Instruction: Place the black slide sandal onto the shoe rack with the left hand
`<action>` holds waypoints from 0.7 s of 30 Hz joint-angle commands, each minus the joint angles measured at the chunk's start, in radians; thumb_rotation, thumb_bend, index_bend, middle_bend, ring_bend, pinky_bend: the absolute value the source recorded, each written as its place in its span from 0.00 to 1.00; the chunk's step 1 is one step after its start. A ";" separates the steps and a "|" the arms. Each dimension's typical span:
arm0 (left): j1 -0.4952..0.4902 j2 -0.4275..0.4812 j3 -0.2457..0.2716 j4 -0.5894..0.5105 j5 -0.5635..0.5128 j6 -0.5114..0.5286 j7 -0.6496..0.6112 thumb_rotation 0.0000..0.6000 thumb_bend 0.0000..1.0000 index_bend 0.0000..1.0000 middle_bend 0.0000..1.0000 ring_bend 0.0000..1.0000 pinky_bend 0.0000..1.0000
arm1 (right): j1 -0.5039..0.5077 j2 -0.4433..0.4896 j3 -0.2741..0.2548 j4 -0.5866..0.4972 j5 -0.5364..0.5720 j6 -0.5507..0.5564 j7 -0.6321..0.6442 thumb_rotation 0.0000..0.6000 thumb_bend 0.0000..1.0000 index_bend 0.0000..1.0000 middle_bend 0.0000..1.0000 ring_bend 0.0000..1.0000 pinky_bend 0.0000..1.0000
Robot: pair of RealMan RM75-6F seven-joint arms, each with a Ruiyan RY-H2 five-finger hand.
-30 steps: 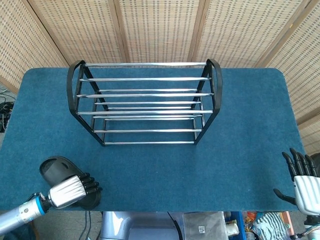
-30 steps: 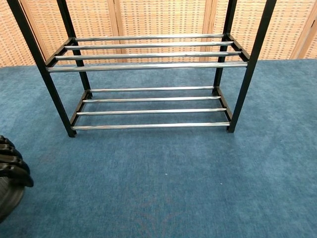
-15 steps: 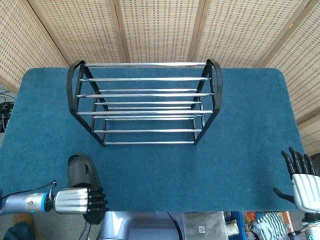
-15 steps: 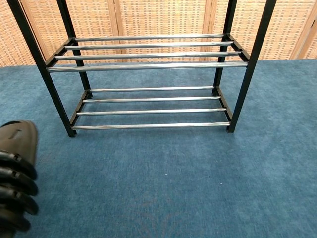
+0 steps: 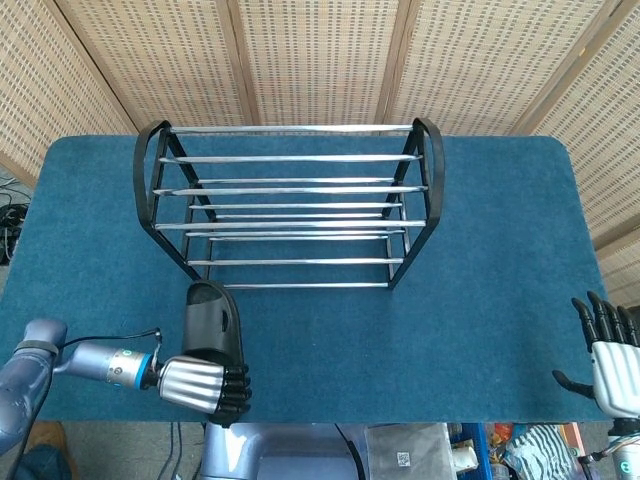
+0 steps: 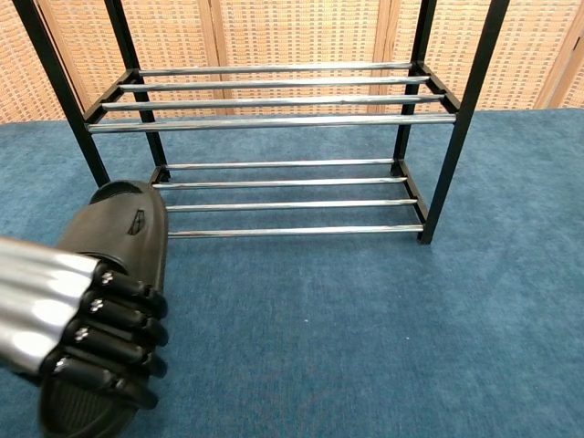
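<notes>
My left hand (image 5: pixel 205 386) (image 6: pixel 87 324) grips the black slide sandal (image 5: pixel 211 320) (image 6: pixel 123 237) across its rear half. The sandal's toe points toward the front left foot of the shoe rack (image 5: pixel 290 205) (image 6: pixel 274 123) and sits just short of it. The rack is a black frame with chrome bars on three tiers, standing at the back middle of the table, and nothing rests on any tier. In the head view my right hand (image 5: pixel 610 352) is at the table's front right corner, fingers spread and holding nothing. The chest view does not show it.
A blue carpet-like cloth (image 5: pixel 480 300) covers the table. A woven screen (image 5: pixel 320 50) stands behind the rack. Clutter (image 5: pixel 420 450) lies on the floor below the table's front edge.
My left hand has carried the sandal rightward from the front left corner and turned it, so its toe now points at the rack's left end. The right hand has barely moved.
</notes>
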 commanded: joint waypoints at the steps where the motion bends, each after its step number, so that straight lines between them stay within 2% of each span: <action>1: -0.046 -0.023 0.009 0.039 -0.009 -0.046 0.004 1.00 0.05 0.51 0.46 0.38 0.47 | 0.003 0.000 0.005 0.002 0.013 -0.007 0.000 1.00 0.00 0.00 0.00 0.00 0.00; 11: -0.118 -0.085 0.026 0.087 -0.041 -0.104 -0.043 1.00 0.05 0.51 0.45 0.38 0.46 | 0.010 0.000 0.019 0.006 0.055 -0.025 -0.001 1.00 0.00 0.00 0.00 0.00 0.00; 21: -0.128 -0.117 0.061 0.147 -0.076 -0.126 -0.059 1.00 0.05 0.51 0.45 0.38 0.46 | 0.014 0.001 0.023 0.015 0.074 -0.037 0.005 1.00 0.00 0.00 0.00 0.00 0.00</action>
